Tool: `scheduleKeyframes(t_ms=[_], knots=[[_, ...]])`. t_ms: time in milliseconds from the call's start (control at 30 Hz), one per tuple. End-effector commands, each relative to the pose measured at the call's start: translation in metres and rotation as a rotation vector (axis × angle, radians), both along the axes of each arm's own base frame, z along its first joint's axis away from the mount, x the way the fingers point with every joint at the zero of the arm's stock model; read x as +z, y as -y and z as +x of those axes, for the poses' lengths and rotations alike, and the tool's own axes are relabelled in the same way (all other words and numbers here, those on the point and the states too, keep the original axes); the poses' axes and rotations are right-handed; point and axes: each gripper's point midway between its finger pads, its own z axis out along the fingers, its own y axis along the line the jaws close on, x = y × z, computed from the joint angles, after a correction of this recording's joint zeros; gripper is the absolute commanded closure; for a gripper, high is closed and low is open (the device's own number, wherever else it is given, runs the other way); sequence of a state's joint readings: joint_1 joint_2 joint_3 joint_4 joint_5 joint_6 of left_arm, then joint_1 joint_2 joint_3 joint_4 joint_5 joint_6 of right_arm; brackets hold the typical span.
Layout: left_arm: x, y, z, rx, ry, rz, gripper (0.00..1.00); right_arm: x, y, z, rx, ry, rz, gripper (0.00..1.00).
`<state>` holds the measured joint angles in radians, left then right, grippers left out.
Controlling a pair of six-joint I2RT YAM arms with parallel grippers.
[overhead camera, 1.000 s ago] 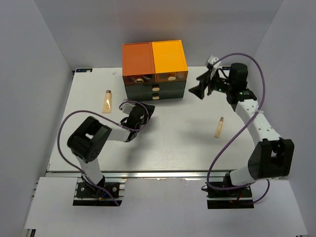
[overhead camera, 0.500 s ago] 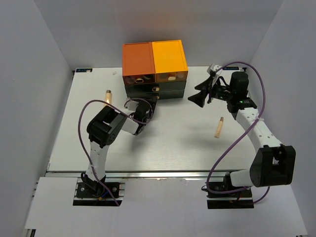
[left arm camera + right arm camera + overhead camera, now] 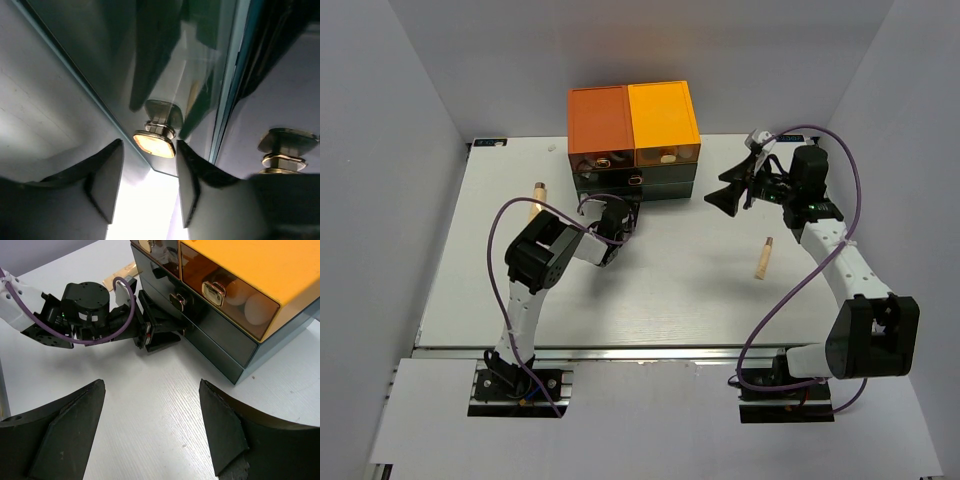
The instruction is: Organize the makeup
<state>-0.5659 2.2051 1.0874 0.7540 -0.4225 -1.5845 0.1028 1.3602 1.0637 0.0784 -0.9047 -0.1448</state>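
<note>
Drawer-opening step, I judge: my left end effector (image 3: 149,152), open, straddles the drawer (image 3: 100,65) knob (image 3: 154,142) at the counter's (image 3: 670,285) far edge, so closing and pulling should follow; my right end effector (image 3: 728,190) hangs open.

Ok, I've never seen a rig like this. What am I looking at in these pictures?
These are two robot arms, a left arm and a right arm, bolted at the near edge of a table. One picture looks down from above; the other two come from wrist cameras. At the back stands an orange-topped drawer box. One beige tube lies on the right, a second tube on the left. The left gripper is open, fingers either side of a gold drawer knob. The right gripper hangs open, holding nothing.
</note>
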Motion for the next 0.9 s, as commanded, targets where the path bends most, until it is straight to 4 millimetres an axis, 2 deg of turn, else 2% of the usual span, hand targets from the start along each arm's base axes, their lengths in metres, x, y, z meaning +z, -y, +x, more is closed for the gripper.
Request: scheduleKeyframes(t_ms=[0,267,433,500,567,600,667,733,800,833,867], knots=[[0.010,-0.010,0.014,0.060,0.023,-0.032,0.46,0.017,0.003,-0.006,0.009,0.055,0.015,0.19],[0.008,-0.019,0.009,0.099,0.014,-0.040,0.64,0.015,0.006,-0.007,0.005,0.042,0.020,0.19],[0.009,-0.019,0.001,0.097,0.014,-0.059,0.68,0.013,0.007,-0.008,0.004,0.038,0.016,0.19],[0.017,-0.014,-0.006,0.084,0.031,-0.079,0.69,0.010,0.008,-0.008,0.002,0.035,0.008,0.19],[0.015,-0.013,-0.018,0.069,0.023,-0.082,0.69,0.005,0.011,-0.008,-0.009,0.029,-0.010,0.19],[0.027,-0.009,-0.024,0.062,0.044,-0.094,0.69,0.000,0.012,-0.008,-0.014,0.016,-0.015,0.19],[0.025,-0.010,-0.037,0.053,0.031,-0.083,0.69,-0.007,0.015,-0.010,-0.028,-0.008,-0.028,0.20],[0.039,-0.003,-0.050,0.032,0.049,-0.103,0.69,-0.012,0.017,-0.012,-0.034,-0.011,-0.038,0.20],[0.035,-0.001,-0.066,0.019,0.034,-0.095,0.69,-0.022,0.019,-0.016,-0.047,-0.052,-0.053,0.20],[0.044,-0.001,-0.071,0.023,0.043,-0.112,0.68,-0.025,0.020,-0.018,-0.051,-0.056,-0.059,0.20],[0.038,-0.002,-0.081,0.018,0.028,-0.102,0.68,-0.030,0.023,-0.018,-0.068,-0.069,-0.071,0.20]])
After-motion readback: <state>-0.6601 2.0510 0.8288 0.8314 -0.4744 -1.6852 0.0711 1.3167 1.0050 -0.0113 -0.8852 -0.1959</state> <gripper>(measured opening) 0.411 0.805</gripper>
